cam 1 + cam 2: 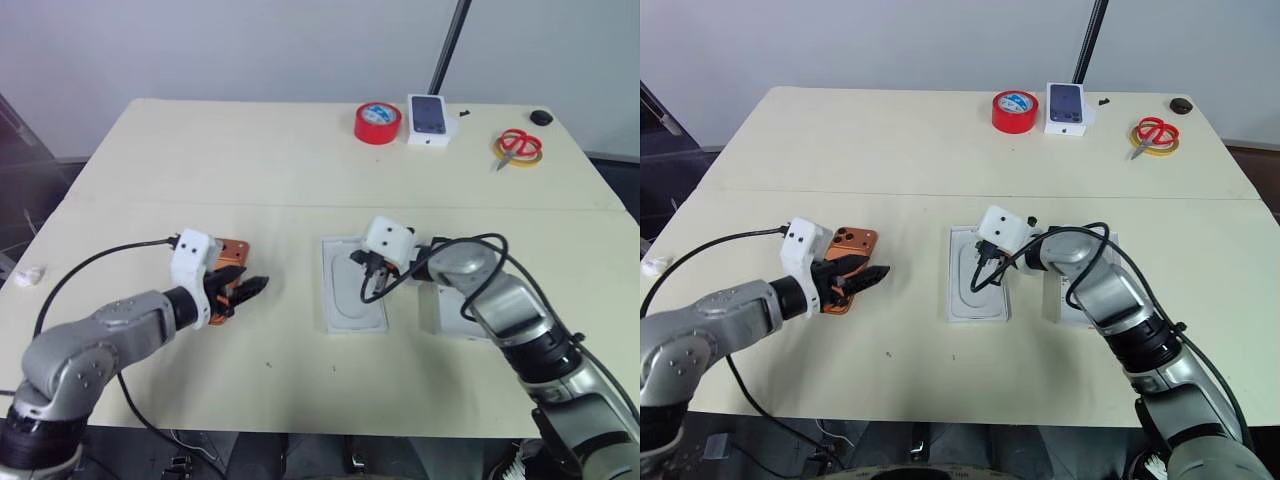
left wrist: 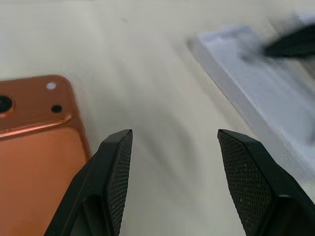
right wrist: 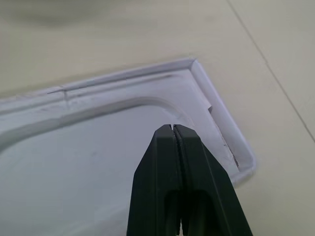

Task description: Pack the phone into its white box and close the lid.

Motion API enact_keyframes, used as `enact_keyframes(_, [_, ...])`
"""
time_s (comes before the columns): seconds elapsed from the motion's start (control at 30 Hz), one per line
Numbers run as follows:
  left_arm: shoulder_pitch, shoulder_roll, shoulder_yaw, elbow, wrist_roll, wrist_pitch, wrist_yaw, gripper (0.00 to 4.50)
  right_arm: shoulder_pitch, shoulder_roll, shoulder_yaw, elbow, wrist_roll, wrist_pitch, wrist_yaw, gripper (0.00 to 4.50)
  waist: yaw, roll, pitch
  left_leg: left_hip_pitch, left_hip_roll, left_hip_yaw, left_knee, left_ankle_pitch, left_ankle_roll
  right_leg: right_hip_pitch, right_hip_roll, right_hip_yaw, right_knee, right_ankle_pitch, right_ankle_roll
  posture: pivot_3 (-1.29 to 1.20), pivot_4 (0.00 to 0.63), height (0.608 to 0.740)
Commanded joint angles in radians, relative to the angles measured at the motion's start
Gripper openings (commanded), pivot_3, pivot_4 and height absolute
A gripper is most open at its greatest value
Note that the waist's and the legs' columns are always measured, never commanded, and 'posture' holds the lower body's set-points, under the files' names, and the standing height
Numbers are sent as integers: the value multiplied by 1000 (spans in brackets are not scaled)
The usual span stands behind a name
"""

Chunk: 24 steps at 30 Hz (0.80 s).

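The left gripper [image 1: 872, 273] is hovering at about eight o'clock on the table [image 1: 890, 150], its two black fingers [image 2: 115, 167] standing spread with nothing between them. The phone [image 1: 847, 252] is lying flat just beside them, camera block toward the far edge, partly hidden behind the gripper.

At about five o'clock the right gripper [image 3: 173, 129] is pointing down over a white tray with an embossed oval [image 1: 977, 275], its fingers pressed together and holding nothing, the tips sitting near one corner of the tray; whether they are touching the surface cannot be told. Just to the right of that tray another flat white piece [image 1: 1068, 300] is lying, mostly covered by the right arm.

Toward twelve o'clock a red tape roll [image 1: 1015, 110] and a small white box with a dark phone picture [image 1: 1067, 109] are sitting side by side. At about one o'clock red-handled scissors [image 1: 1153, 134] are resting on a yellow ring.
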Motion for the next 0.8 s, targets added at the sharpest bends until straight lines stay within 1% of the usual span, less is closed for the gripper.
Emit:
enact_keyframes(0.03, [68,32,24,-38,77,-121,-182,2890,-32,38,23,32,-58,-33,-41,48,-2,0,0,0,1,0,0,0,0,0,0,0,0,-1,-1,0,150,732])
enact_keyframes(0.13, [120,48,33,-35,133,-159,-246,2890,-36,60,42,67,-93,-46,-58,48,-3,0,0,0,2,0,0,0,0,0,0,0,0,-1,-2,0,150,732])
enact_keyframes(0.23, [148,45,37,-37,173,-179,-276,2890,-44,82,49,103,-126,-66,-83,48,-3,0,0,0,2,0,0,0,1,0,0,0,0,0,0,0,150,732])
enact_keyframes(0.4, [162,9,52,-55,174,-174,-282,2890,-57,122,44,174,-182,-140,-143,48,-4,0,0,0,2,0,0,0,1,0,0,0,0,0,1,0,150,732])
enact_keyframes(0.5, [168,-7,59,-63,174,-165,-275,2890,-60,133,39,187,-196,-167,-147,48,-5,0,0,0,2,0,0,0,1,0,0,0,0,0,1,0,150,732])
enact_keyframes(0.63, [176,-22,71,-70,171,-150,-260,2890,-57,134,34,185,-209,-193,-137,48,-5,0,0,0,3,0,0,0,1,0,0,0,1,1,1,0,150,732])
enact_keyframes(0.7, [180,-35,90,-68,168,-139,-240,2890,-49,125,28,154,-196,-204,-109,48,-6,0,0,0,3,0,0,0,1,0,0,0,1,1,1,0,150,732])
enact_keyframes(0.8, [171,-63,176,-31,90,-74,-182,2890,-37,117,7,60,-127,-187,-24,48,-6,0,0,0,3,0,0,-1,1,0,0,0,1,1,1,0,150,732])
